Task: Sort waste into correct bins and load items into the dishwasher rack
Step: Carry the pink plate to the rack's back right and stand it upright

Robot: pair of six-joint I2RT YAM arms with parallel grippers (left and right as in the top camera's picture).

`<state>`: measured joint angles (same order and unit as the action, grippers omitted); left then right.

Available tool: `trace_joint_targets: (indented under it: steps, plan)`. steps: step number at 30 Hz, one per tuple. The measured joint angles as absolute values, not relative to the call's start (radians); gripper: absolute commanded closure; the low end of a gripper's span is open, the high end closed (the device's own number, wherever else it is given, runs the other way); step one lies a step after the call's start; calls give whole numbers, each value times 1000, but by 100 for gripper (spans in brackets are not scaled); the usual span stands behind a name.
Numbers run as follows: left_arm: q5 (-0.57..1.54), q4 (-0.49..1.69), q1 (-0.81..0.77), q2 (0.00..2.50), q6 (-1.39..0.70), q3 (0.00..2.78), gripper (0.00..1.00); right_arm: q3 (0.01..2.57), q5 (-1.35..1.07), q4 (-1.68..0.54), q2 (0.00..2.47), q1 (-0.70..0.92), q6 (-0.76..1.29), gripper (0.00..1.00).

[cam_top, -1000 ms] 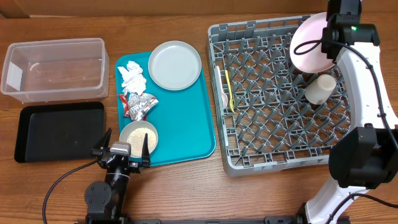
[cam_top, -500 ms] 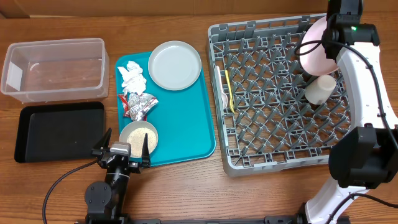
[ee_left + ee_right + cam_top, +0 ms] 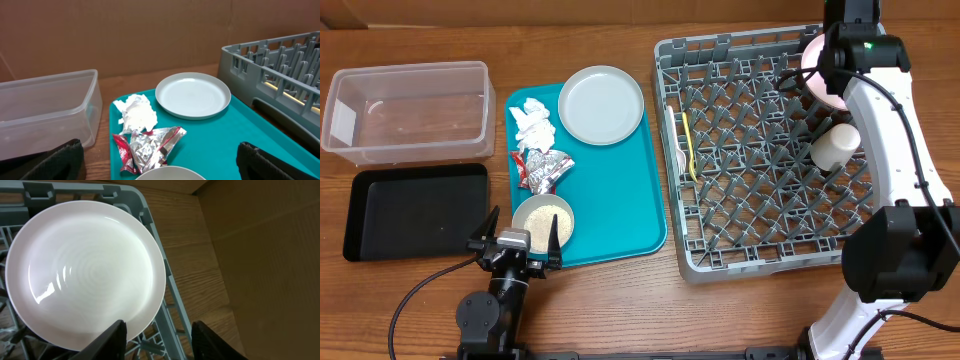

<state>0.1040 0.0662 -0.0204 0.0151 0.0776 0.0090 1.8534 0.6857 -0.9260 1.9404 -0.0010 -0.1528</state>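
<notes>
The white plate (image 3: 90, 270) stands on edge in the far right corner of the dishwasher rack (image 3: 760, 200). My right gripper (image 3: 159, 339) is open just above the plate, its left finger beside the rim and nothing between its fingers. The small white cup (image 3: 832, 146) lies in the rack. On the teal tray (image 3: 620, 200) sit the grey-blue plate (image 3: 601, 104), the crumpled napkin (image 3: 533, 120), the foil wrapper (image 3: 542, 168) and the white bowl (image 3: 543, 218) of rice-like grains. My left gripper (image 3: 165, 165) is open, low over the bowl.
The clear tub (image 3: 408, 108) and the black tray (image 3: 417, 208) stand left of the teal tray. A thin yellow utensil (image 3: 691, 145) lies in the rack's left part. A cardboard wall (image 3: 260, 255) stands close behind the rack's right corner.
My right gripper has opened and let go of the white plate, which now stands in the rack's far corner. That arm shifted slightly left. The left arm has not moved.
</notes>
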Motion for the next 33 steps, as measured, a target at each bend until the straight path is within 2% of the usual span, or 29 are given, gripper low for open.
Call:
trace_joint_targets:
  steps: [3, 5, 7, 9, 11, 14, 15, 17, 25, 28, 32, 33]
  plan:
    - [104, 66, -20, 15, 78, 9, 0, 1853, 581, -982, 1940, -5, -131, 84]
    - [104, 66, -20, 15, 78, 9, 0, 1853, 503, -990, 1940, -13, -76, 78]
    - [104, 66, -20, 15, 78, 9, 0, 1853, 384, -989, 1940, -38, -23, 78]
    - [104, 66, -20, 15, 78, 9, 0, 1853, 244, -962, 1950, -70, -13, 84]
    - [104, 66, -20, 15, 78, 9, 0, 1853, 185, -952, 1967, -81, -20, 85]
    - [104, 66, -20, 15, 78, 9, 0, 1853, 83, -960, 2019, -85, -60, 74]
    - [104, 66, -20, 15, 78, 9, 0, 1853, 54, -963, 2037, -85, -76, 59]
    - [104, 66, -20, 15, 78, 9, 0, 1853, 4, -964, 2068, -83, -114, 56]
    - [104, 66, -20, 15, 78, 9, 0, 1853, -15, -926, 2093, -83, -176, 56]
    - [104, 66, -20, 15, 78, 9, 0, 1853, 14, -901, 2125, -83, -184, 64]
    - [104, 66, -20, 15, 78, 9, 0, 1853, 37, -880, 2151, -83, -191, 86]
    - [104, 66, -20, 15, 78, 9, 0, 1853, 40, -878, 2151, -83, -190, 88]
